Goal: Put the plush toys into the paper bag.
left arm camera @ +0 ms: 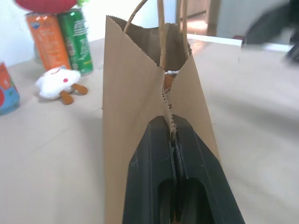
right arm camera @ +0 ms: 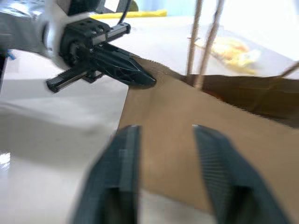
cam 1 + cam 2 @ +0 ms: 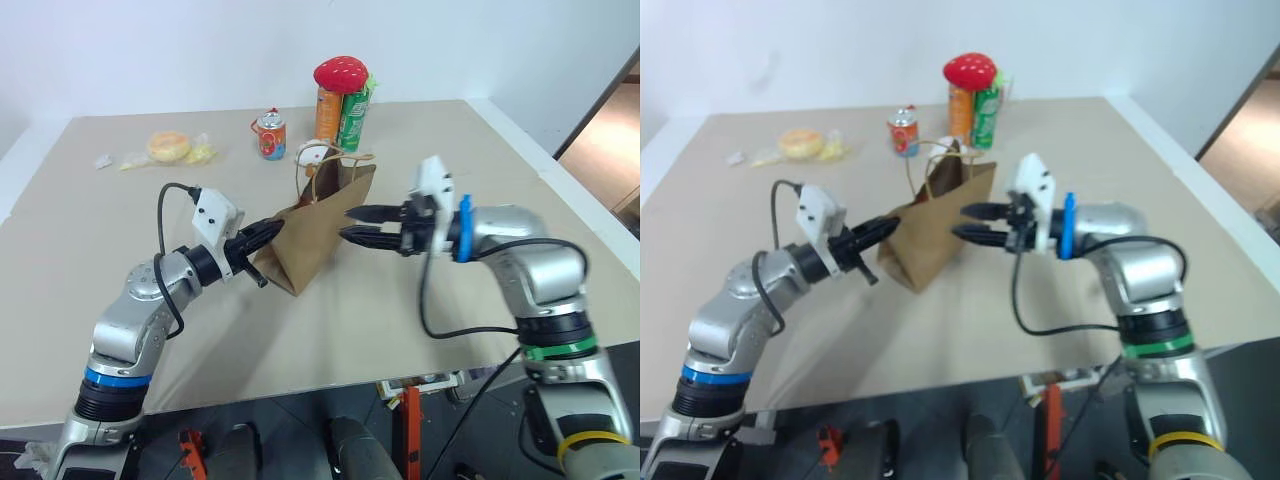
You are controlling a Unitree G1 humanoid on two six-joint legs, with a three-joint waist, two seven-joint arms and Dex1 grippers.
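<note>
A: What is seen nearest, at the left?

B: The left gripper (image 3: 268,234) is seen there, its black fingers pressed together on the folded side edge of the paper bag (image 3: 315,232). In the left wrist view the serrated paper seam is pinched between the two fingers (image 1: 154,163).

A: And the bag itself?

B: It is stood upright near the middle of the beige table (image 3: 90,250), mouth open, tan cord handles (image 3: 335,160) raised above it. Something orange-brown is glimpsed just inside the mouth in the left wrist view; what it is cannot be told.

A: What is found behind it?

B: A small white plush toy (image 1: 58,83) with orange-brown limbs is laid on the table just beyond the bag, before an orange can (image 3: 328,113) and a green can (image 3: 352,120) capped by a red strawberry plush (image 3: 341,72). A red-and-blue can (image 3: 271,135) is set to their left, and yellow snack packets (image 3: 168,149) further left.

A: And at the right?

B: The right gripper (image 3: 362,226) is held level just beside the bag's other side, its fingers parted, no paper between them.
</note>
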